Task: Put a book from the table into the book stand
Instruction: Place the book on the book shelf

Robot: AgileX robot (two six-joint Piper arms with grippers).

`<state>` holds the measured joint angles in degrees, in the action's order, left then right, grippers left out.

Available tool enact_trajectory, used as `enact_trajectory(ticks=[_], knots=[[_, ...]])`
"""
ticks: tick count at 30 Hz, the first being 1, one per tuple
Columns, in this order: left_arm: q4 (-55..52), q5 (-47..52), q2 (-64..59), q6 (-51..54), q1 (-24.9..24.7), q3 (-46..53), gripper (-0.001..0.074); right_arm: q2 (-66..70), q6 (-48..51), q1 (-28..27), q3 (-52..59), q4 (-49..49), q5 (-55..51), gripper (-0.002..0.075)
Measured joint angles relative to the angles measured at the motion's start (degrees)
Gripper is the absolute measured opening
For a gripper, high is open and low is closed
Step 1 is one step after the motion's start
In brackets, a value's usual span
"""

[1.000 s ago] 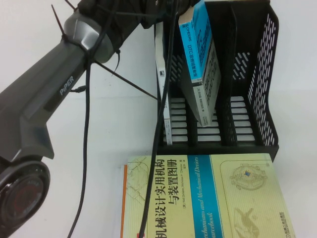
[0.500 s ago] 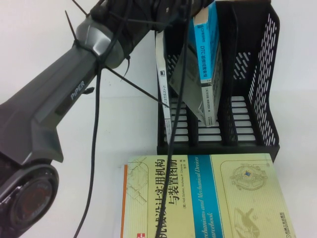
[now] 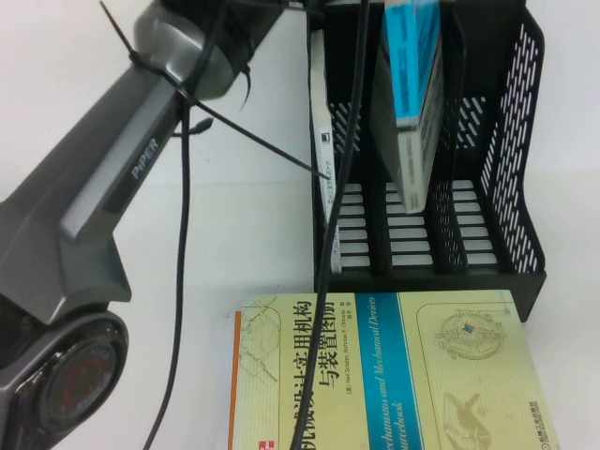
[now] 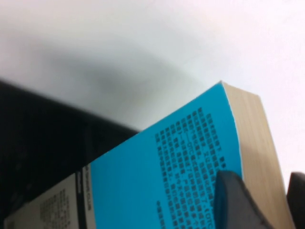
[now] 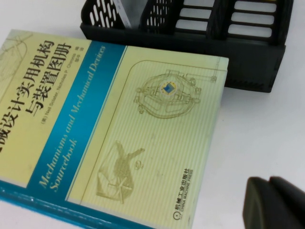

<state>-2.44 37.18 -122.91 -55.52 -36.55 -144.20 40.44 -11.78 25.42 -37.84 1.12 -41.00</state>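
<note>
The book (image 3: 410, 103), blue above and grey below, stands almost upright in the middle compartment of the black book stand (image 3: 514, 187) on the white table (image 3: 234, 234). Its lower end hangs low in the compartment; I cannot tell if it touches the base. My left gripper (image 4: 267, 205) is shut on the book's upper corner (image 4: 181, 162), one finger on the blue cover and one past the page edge. In the high view the left arm (image 3: 122, 178) reaches up to the stand's top, where the gripper is cut off. My right gripper (image 5: 274, 205) is shut and empty, over bare table near the stand's front corner (image 5: 248, 57).
A thin white-spined book (image 3: 323, 141) leans in the stand's left compartment. A large pale yellow book with a teal stripe (image 3: 375, 375) lies flat in front of the stand and also shows in the right wrist view (image 5: 119, 124). Black cables (image 3: 342, 187) hang across the stand's left side.
The book has swung from a slant to almost upright and risen a little in the middle compartment. The left arm has moved right with it. The stand has slid a little to the right.
</note>
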Motion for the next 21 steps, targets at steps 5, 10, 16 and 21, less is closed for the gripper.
enact_trajectory(ticks=[5, 10, 16, 21], knots=[[1.9, 0.4, 0.0, 0.2, 0.0, -3.4, 0.0189, 0.0, 0.0, 0.0, 0.0, 0.0, 0.0, -0.0003], [2.4, 0.7, 0.0, 0.2, 0.0, -5.5, 0.0189, 0.0, 0.0, 0.0, 0.0, 0.0, 0.1, -0.0003], [3.8, 0.6, 0.0, 0.2, 0.0, -5.9, 0.0190, 0.0, 0.0, 0.0, 0.0, 0.0, 0.7, -0.0003], [4.8, 0.1, 0.0, 0.4, 0.0, -6.6, 0.0190, 0.0, 0.0, 0.0, 0.0, 0.0, 0.7, -0.0003]])
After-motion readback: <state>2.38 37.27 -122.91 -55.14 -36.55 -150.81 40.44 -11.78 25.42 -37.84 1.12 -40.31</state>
